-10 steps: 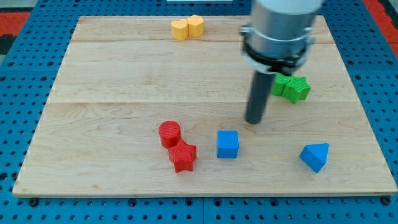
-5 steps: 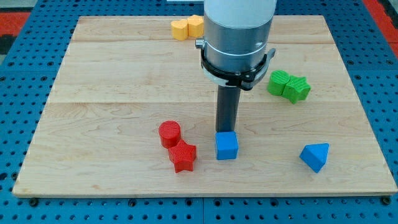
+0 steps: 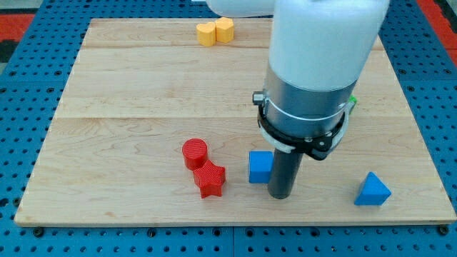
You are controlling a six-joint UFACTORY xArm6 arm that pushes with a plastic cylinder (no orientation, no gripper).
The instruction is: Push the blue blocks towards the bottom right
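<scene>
Lower centre of the frame: my tip [image 3: 280, 195] is down on the worktop [image 3: 128, 107], touching or just beside the right side of the blue cube [image 3: 259, 166], partly covering that side from view. No gripper on this rig, just the straight dark rod, so there are no jaws and it has hold of nothing; it can only push by contact. The blue triangular block [image 3: 373, 191] sits near the lower right corner, well apart from the tip and to its right, close to the bottom edge of the worktop. The blue cube is roughly mid-width, in the lower third. Left of the cube: the red cylinder [image 3: 194, 153] and the red star block [image 3: 210, 178], touching each other, the star below and slightly right of the cylinder, both apart from the blue cube. Upper centre of the frame, near the top edge: two yellow blocks [image 3: 216, 31] pressed together; exact shapes hard to tell. The arm's grey and white body fills the upper right and hides most of what is behind it; only a sliver of green block [image 3: 353, 102] shows at its right edge, shape not readable.
</scene>
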